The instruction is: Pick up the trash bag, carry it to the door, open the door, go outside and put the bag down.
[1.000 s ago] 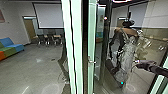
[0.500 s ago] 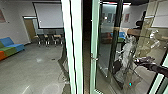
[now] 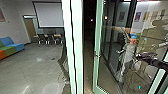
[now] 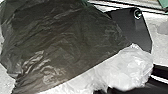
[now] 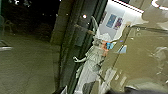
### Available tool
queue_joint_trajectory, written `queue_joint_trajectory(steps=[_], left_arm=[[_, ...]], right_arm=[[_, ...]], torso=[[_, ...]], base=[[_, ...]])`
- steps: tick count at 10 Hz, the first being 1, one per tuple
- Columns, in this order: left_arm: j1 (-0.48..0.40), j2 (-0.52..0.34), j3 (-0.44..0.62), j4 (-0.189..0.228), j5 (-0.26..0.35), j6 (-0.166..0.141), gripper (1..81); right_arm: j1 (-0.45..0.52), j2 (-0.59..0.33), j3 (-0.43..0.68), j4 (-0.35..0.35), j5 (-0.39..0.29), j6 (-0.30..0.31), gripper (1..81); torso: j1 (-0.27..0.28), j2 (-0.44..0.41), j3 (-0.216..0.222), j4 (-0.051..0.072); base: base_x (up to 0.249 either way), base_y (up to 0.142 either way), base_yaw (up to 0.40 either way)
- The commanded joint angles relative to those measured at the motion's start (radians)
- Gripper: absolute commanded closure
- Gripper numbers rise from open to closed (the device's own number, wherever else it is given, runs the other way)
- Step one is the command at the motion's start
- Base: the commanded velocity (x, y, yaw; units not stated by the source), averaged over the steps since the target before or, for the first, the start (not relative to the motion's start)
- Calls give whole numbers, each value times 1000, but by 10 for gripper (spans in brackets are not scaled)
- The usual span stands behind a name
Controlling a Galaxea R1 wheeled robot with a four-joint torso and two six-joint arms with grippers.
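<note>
Opening the door (image 3: 96, 72) looks like the step in hand: it's ajar, dark gap beside the frame (image 3: 78, 45). Right tool (image 3: 137, 57) is up near the glass; can't tell opening or contact. Trash bag (image 4: 62, 37) is up close at the left wrist; can't tell if left tool (image 4: 142, 88) has it. Next move likely needs a wider gap, bag kept clear of the frame.

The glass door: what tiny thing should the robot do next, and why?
Probably push the glass door gently with the right gripper. That gripper is up by the glass, the dark gap at the door's edge looks narrow, and the trash bag looks bulky.
</note>
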Motion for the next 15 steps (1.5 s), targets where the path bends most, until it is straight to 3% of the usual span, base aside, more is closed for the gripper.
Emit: queue_joint_trajectory(steps=[1,5,8,11,15], left_arm=[[-59,-16,5,-6,68,5,811],[-59,-16,5,-1,68,6,811],[-60,-13,5,1,68,6,811],[-62,-8,5,1,60,6,811],[-65,0,-1,1,54,12,811]], right_arm=[[80,19,100,158,-67,-5,10],[-14,10,253,348,-142,-6,10],[-130,-69,522,519,-196,-8,10],[-308,-119,699,663,-231,-8,10],[-600,-155,907,663,-214,-6,10]], torso=[[0,0,0,0],[1,0,0,0],[1,1,0,0],[1,1,0,0],[1,1,0,0]], base=[[0,0,0],[0,0,0],[0,0,0],[0,0,0],[0,0,0]])
